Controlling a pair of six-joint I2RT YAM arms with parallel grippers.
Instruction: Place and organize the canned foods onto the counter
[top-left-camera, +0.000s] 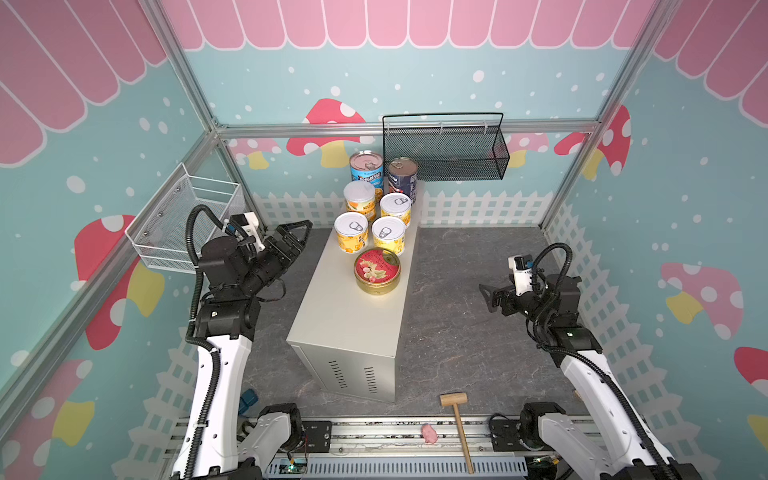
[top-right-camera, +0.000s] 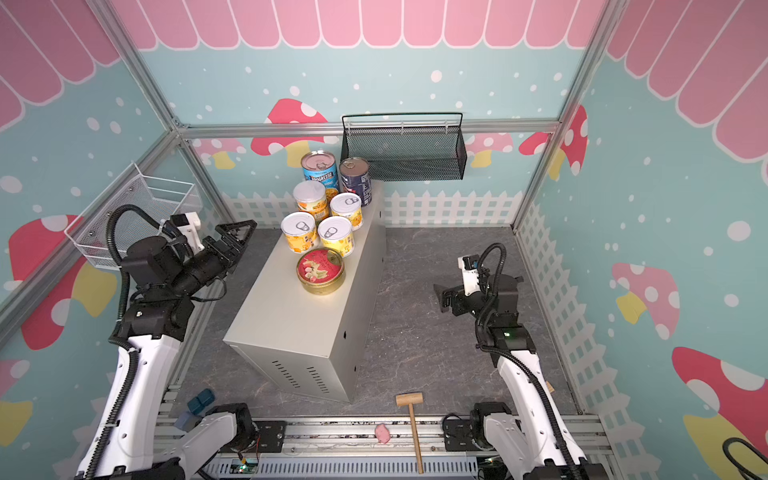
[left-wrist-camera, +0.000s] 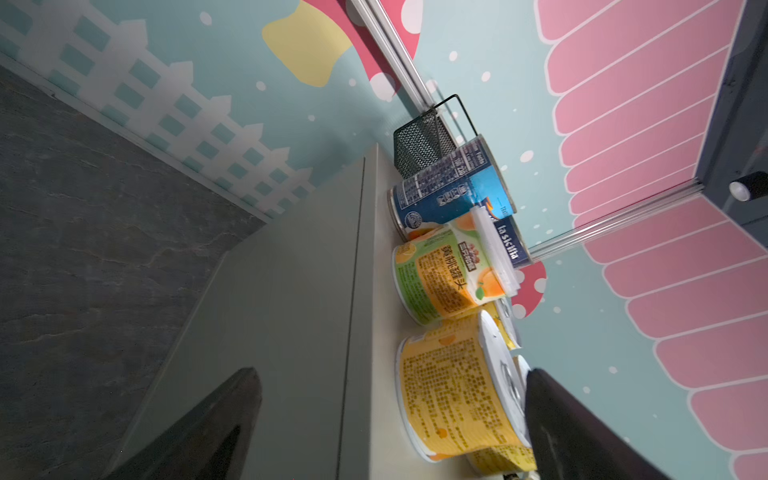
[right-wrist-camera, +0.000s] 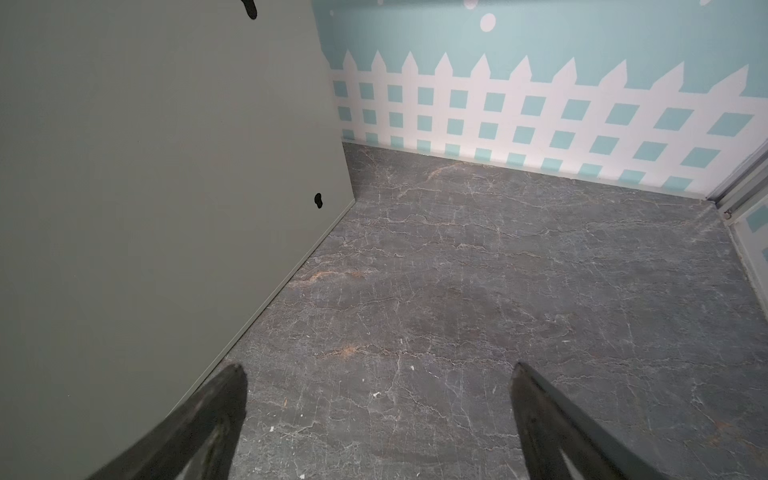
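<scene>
All seven metal food cans (top-left-camera: 388, 235) sit bunched at the far end of the long beige-grey metal box table (top-left-camera: 353, 320). The left end effector (top-left-camera: 301, 237) and right end effector (top-left-camera: 486, 296) both gape empty. Left's near the short yellow cans (top-left-camera: 351, 232), so I reckon a sloppy swing could shove them off.

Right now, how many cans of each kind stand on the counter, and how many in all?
Tall light-blue can: 1
Tall navy can: 1
Short yellow cans: 4
Flat red-lidded tin: 1
Total on the counter: 7
</scene>
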